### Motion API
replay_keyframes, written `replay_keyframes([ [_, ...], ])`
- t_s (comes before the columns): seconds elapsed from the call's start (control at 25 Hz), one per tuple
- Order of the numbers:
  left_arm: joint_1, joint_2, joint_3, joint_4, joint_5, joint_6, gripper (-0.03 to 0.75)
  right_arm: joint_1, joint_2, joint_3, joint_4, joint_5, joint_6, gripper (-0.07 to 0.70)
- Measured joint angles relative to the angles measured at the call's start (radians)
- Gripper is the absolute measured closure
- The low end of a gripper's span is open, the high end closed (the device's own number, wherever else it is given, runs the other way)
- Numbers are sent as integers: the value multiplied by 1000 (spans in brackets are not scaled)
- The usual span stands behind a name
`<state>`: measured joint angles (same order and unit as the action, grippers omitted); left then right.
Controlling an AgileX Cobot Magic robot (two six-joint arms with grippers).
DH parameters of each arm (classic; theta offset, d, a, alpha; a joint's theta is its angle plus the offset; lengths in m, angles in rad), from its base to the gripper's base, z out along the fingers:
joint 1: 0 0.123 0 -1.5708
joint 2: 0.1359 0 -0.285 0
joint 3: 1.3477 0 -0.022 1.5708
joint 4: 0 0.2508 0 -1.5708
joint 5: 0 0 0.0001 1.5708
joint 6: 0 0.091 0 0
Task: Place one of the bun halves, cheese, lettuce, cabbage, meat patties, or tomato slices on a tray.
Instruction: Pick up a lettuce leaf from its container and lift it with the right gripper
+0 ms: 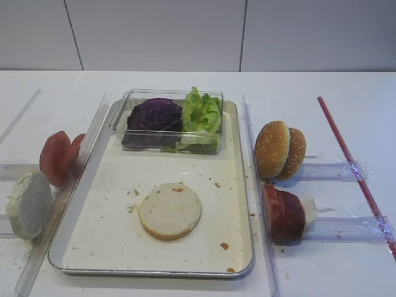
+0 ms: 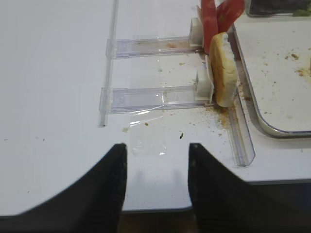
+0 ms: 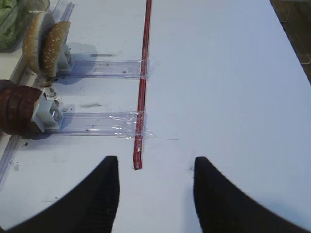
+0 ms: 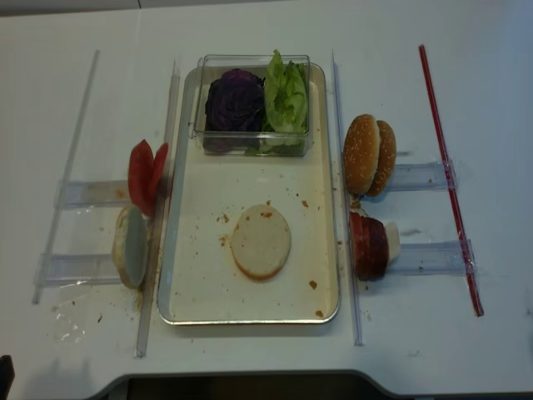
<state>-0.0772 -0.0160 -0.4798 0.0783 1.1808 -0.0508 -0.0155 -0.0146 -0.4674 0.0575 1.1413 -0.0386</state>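
A pale bun half [image 1: 170, 211] lies cut face up on the tray [image 1: 111, 229]. At the tray's far end are the purple cabbage [image 1: 154, 114] and the lettuce [image 1: 202, 112]. Right of the tray stand sesame bun halves [image 1: 279, 150] and meat patties [image 1: 283, 213]. On the left stand tomato slices [image 1: 59, 157] and another bun half [image 1: 28, 204]. Cheese is out of view. My right gripper [image 3: 155, 160] hangs open and empty over bare table, right of the patties [image 3: 17, 113]. My left gripper [image 2: 156, 145] is open and empty at the table's front edge, near the left bun half [image 2: 224, 68].
A clear plastic box [image 1: 167, 148] on the tray holds the cabbage and lettuce. Clear plastic rails and holders [image 1: 334, 171] carry the food on both sides. A red strip [image 1: 352, 167] runs along the right side. The table's front edge [image 2: 204, 183] lies under my left gripper.
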Motion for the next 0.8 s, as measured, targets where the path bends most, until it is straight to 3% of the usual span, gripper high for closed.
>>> replay_keyframes([
  [0.52, 0, 0, 0, 0, 0, 0, 428, 0, 0, 0, 4, 4, 0, 255],
  [0.8, 0, 0, 0, 0, 0, 0, 428, 0, 117, -80, 9, 55, 0, 255],
])
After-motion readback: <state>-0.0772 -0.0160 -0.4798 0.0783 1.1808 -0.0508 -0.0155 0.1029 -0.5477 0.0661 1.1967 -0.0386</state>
